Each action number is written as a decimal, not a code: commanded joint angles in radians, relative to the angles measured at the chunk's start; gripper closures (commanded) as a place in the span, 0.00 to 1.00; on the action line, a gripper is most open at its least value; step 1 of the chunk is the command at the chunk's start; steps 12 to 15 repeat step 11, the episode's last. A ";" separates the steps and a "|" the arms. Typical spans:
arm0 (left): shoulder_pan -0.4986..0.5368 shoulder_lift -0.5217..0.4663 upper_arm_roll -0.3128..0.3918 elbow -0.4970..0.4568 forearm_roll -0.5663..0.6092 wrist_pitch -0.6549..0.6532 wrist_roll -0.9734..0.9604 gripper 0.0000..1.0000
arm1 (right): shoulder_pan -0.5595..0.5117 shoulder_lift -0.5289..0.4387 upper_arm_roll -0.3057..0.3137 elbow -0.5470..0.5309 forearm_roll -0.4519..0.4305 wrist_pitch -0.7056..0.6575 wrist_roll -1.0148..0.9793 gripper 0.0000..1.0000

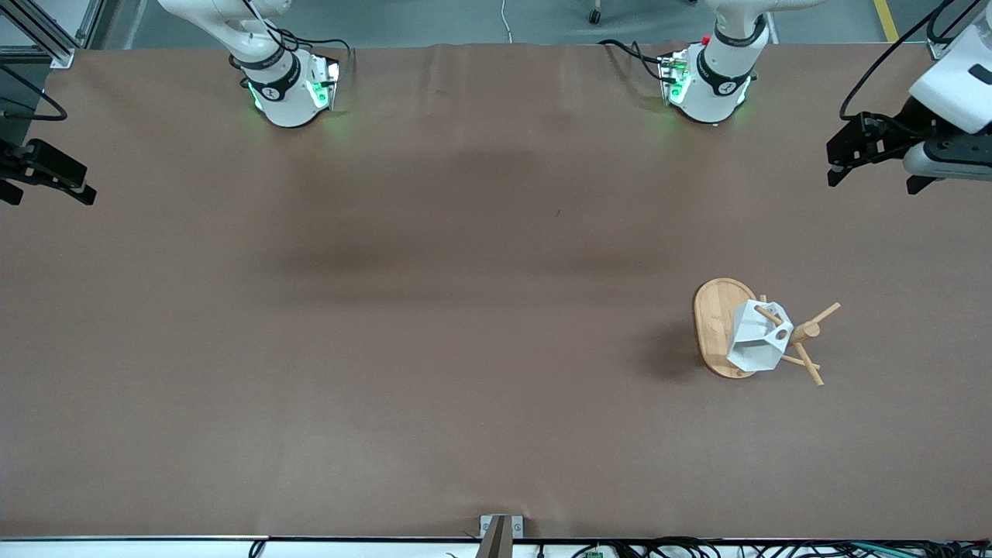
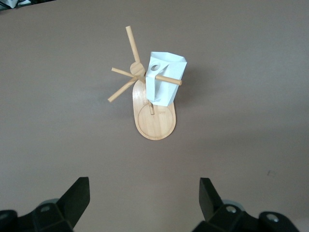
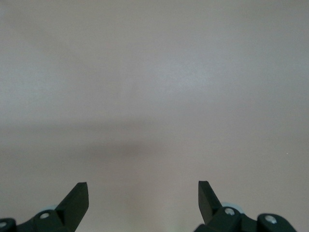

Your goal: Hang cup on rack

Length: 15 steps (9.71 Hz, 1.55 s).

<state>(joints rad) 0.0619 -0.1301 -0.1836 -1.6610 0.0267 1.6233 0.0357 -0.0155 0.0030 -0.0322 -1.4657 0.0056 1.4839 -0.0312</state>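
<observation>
Brown table [image 1: 434, 325], front view: rack [image 1: 725, 325] toward the left arm's end, cup [image 1: 756, 337] hung on a peg. Left gripper [image 1: 872, 159] and right gripper [image 1: 46, 182] up over opposite table ends, the left still moving, the right waiting. Left wrist view: jaws wide apart, empty. Right wrist view: jaws wide apart, empty, bare table.

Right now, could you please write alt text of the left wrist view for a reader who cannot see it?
A white faceted cup hangs by its handle hole on a peg of a bamboo rack that stands on a brown table. The open left gripper hovers above the table, apart from both and holding nothing.
</observation>
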 commanded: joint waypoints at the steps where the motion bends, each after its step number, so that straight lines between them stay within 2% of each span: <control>1: -0.025 -0.048 0.026 -0.117 0.007 0.044 0.000 0.00 | -0.003 -0.024 0.006 -0.025 -0.018 0.012 0.007 0.00; 4: -0.068 -0.036 0.064 -0.108 0.004 0.043 0.000 0.00 | -0.003 -0.023 0.006 -0.024 -0.016 0.013 0.007 0.00; 7: -0.068 -0.036 0.064 -0.106 0.001 0.030 -0.020 0.00 | -0.001 -0.023 0.006 -0.024 -0.016 0.013 0.007 0.00; 11: -0.070 0.004 0.064 -0.034 -0.014 -0.038 -0.082 0.00 | -0.001 -0.023 0.006 -0.024 -0.018 0.013 0.007 0.00; 15: -0.070 0.004 0.064 -0.034 -0.014 -0.038 -0.082 0.00 | -0.001 -0.023 0.006 -0.024 -0.018 0.013 0.007 0.00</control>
